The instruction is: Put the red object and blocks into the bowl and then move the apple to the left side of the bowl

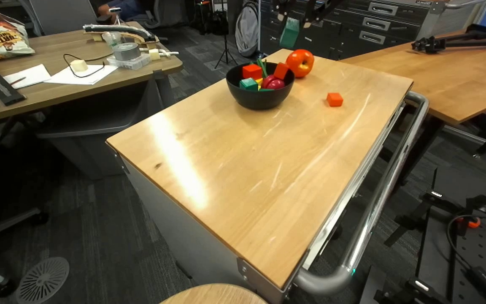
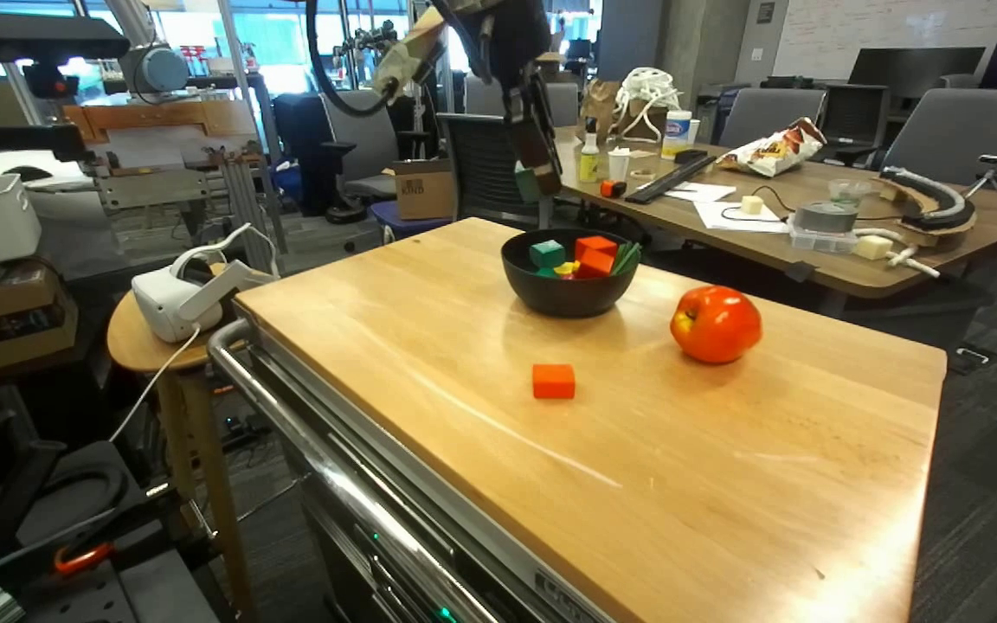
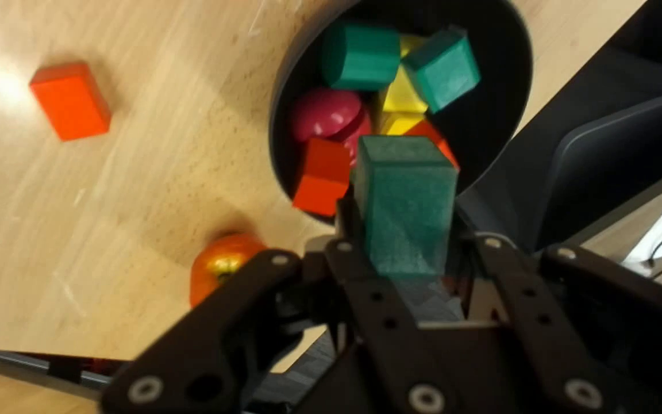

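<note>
My gripper (image 3: 404, 216) is shut on a green block (image 3: 408, 198), held up in the air over the near rim in the wrist view. In an exterior view this green block (image 1: 289, 33) hangs higher than the black bowl (image 1: 260, 99). Inside the bowl (image 3: 497, 123) lie the round red object (image 3: 326, 112), a green block (image 3: 449, 72), another rounded green block (image 3: 365, 56), yellow blocks (image 3: 403, 95) and red-orange blocks (image 3: 322, 178). One red-orange block (image 2: 553, 381) sits alone on the table. The apple (image 2: 717, 324) stands beside the bowl, apart from it, partly behind my gripper in the wrist view.
The wooden cart top (image 1: 234, 160) carries the bowl, apple and lone block. A metal handle rail (image 1: 388, 185) runs along one side. A desk (image 2: 905, 203) with a chip bag (image 2: 775, 149), tape and papers stands nearby, and a white headset (image 2: 178, 294) rests on a stool.
</note>
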`<state>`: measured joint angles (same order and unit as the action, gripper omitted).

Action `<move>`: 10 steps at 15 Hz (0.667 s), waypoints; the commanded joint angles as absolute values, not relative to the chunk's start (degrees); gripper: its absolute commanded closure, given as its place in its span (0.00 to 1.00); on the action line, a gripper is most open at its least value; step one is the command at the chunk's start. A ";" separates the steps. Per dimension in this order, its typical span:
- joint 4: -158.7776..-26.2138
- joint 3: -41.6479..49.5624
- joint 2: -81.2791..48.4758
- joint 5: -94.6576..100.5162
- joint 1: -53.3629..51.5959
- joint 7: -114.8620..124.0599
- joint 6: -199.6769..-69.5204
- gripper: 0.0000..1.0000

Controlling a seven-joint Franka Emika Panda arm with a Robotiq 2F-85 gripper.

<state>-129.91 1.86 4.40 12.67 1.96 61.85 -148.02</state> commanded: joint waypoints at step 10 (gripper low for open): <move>-125.79 3.00 -5.55 21.28 0.04 64.02 -147.28 0.19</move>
